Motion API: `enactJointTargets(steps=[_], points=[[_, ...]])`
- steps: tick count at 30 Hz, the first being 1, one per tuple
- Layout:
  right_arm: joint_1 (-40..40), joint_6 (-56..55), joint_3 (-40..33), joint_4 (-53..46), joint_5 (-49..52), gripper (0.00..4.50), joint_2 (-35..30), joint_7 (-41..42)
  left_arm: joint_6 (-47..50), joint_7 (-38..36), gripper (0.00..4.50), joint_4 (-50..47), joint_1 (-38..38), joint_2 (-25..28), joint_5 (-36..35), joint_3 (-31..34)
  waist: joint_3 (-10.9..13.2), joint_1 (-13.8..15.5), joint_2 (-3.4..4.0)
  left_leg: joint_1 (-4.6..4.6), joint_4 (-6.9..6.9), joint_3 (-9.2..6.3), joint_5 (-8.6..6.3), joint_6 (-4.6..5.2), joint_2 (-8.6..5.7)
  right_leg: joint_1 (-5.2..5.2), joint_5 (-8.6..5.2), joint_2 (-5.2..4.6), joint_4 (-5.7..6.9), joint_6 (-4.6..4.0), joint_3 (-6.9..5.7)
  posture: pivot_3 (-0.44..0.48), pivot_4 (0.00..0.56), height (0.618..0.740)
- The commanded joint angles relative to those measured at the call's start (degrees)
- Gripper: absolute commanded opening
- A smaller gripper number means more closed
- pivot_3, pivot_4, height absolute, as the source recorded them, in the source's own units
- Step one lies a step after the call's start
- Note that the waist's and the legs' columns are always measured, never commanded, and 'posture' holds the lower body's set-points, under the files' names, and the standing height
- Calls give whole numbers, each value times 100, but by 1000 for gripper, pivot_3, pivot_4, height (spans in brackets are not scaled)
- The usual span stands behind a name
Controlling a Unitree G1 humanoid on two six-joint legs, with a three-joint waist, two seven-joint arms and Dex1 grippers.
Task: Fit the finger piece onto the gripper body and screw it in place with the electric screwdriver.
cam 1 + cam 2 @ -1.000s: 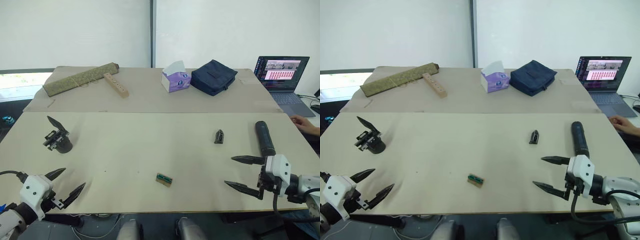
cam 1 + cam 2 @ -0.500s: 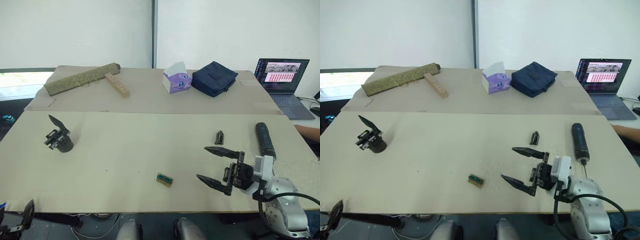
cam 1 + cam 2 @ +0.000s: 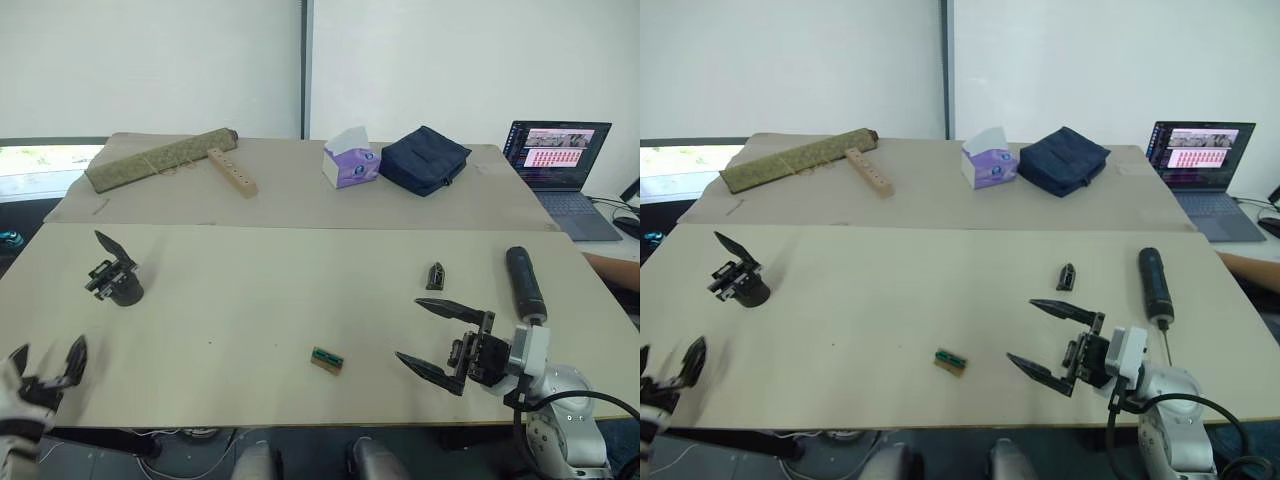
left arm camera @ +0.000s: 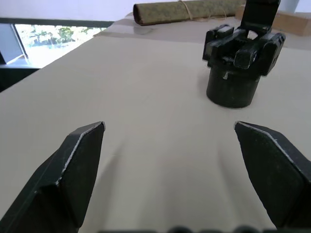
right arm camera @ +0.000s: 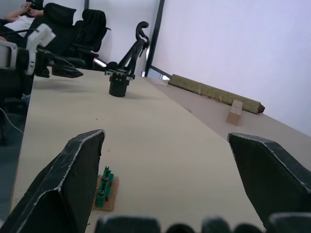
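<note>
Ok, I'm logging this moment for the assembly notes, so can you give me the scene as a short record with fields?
finger piece: lying on the table, right of centre, untouched
gripper body: standing near the table's left side
screwdriver: lying at the right edge, not held
green block: near the front edge
left gripper: jaws open, empty
right gripper: jaws open, empty, held well above the table

Matt beige table (image 3: 250,300); matt black plastic gripper body (image 4: 240,63).
</note>
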Motion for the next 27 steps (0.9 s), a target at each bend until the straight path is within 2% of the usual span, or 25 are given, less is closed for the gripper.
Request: enactJointTargets(steps=[1, 8, 12, 24, 27], points=[[33, -277, -78, 16, 56, 4456, -29, 68, 66, 31, 4500, 441, -499, 302, 485, -491, 0, 7, 2, 5, 0, 2, 0, 0, -2, 1, -3, -1, 10, 1, 1, 0, 150, 740], [101, -452, -123, 173, 84, 4456, -73, 139, 215, 244, 4500, 821, -1374, 365, 868, -1071, 1, -33, 2, 12, 0, 1, -2, -3, 2, -2, -7, 3, 27, -2, 2, 0, 150, 740], [147, -503, -120, 184, 72, 4456, -79, 134, 299, 275, 4500, 936, -1676, 380, 918, -1222, 2, -15, 3, 14, -1, 0, -2, -4, 2, 0, -8, 2, 30, -2, 2, 0, 150, 740], [92, -337, -24, -140, -113, 4456, -157, -311, 394, 441, 4500, 2116, -2682, 443, 1256, -1635, 2, 21, 3, 14, -1, -1, -2, -4, -2, 3, -7, 1, 30, -2, 2, 0, 150, 740], [61, -324, -35, -179, -132, 4500, -203, -414, 442, 435, 3688, 2238, -2728, 367, 1187, -1608, -1, 45, 12, 14, -1, -1, -2, -4, -4, 4, -7, 0, 30, -1, 2, 0, 150, 740]])
